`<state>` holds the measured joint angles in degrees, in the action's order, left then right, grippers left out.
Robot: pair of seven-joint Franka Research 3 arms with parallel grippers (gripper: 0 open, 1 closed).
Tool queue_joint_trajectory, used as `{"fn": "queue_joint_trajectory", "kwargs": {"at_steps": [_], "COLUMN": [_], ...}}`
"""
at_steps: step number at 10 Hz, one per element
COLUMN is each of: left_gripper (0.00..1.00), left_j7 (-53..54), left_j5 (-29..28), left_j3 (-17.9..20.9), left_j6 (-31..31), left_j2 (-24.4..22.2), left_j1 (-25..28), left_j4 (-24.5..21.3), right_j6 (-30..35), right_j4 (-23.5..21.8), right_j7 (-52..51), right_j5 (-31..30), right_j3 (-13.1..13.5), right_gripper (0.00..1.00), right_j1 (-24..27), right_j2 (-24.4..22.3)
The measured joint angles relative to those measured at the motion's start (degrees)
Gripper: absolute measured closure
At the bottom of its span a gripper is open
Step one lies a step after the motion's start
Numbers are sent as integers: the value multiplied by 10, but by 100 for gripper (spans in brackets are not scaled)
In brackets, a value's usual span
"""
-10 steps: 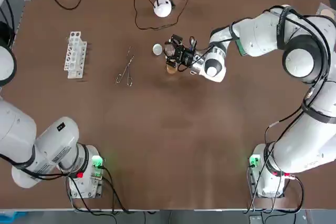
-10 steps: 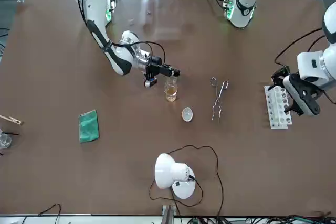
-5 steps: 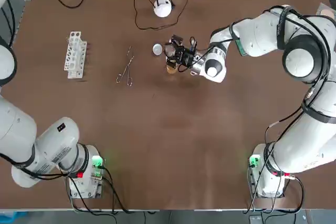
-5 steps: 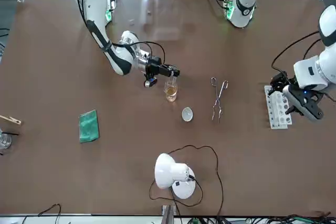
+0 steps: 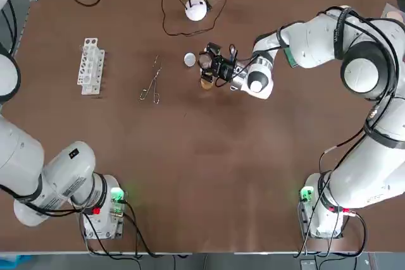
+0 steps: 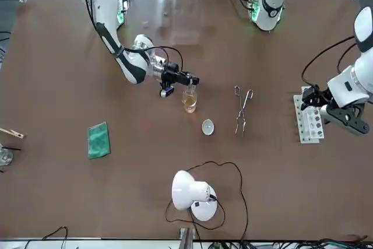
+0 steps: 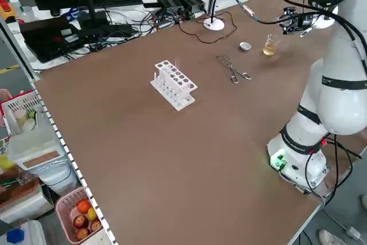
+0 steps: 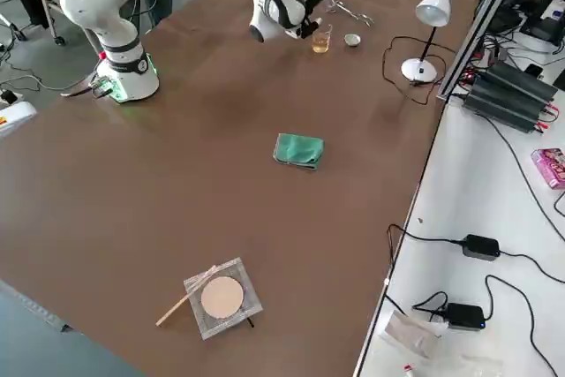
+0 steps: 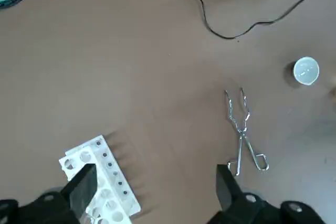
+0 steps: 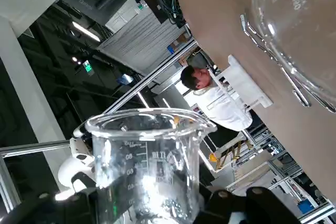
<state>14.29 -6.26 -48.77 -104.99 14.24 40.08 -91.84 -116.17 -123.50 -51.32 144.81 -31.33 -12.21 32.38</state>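
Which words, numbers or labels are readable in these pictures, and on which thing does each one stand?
Beaker in the right gripper: a printed scale with numerals, too blurred to read.
Rack by the left gripper: no text seen.
Nothing else bears readable text.

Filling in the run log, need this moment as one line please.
right end effector: shut on beaker, by glass of amber liquid | left end effector: open, over test tube rack | on table: tongs, small white cap, lamp

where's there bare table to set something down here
The broad middle of the table, from the tongs and amber glass back to the arm bases, is bare. Also between the tongs and the rack below the left hand. Crowded: around the right hand, its beaker, white dish and lamp.
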Motion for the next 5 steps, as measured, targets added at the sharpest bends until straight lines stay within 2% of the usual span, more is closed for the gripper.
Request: {"fn": "queue_joint_trajectory", "kwargs": {"at_steps": [3,5], "left_gripper": [0,0], "left_j7": [-66,-71], "left_j5": [-16,-23], "left_j3": [-3,7], "left_j6": [43,74], "left_j2": [-15,-49], "left_j1": [-33,-52], "left_j4": [10,26], "right_j6": [-1,-1], "right_j4": [-1,0], "right_j7": [-11,-91], "right_j5": [-7,-15], "right_j3": [1,2], "right_gripper": [62,62], "right_j1": [0,5], "right_j2": [0,0]}}
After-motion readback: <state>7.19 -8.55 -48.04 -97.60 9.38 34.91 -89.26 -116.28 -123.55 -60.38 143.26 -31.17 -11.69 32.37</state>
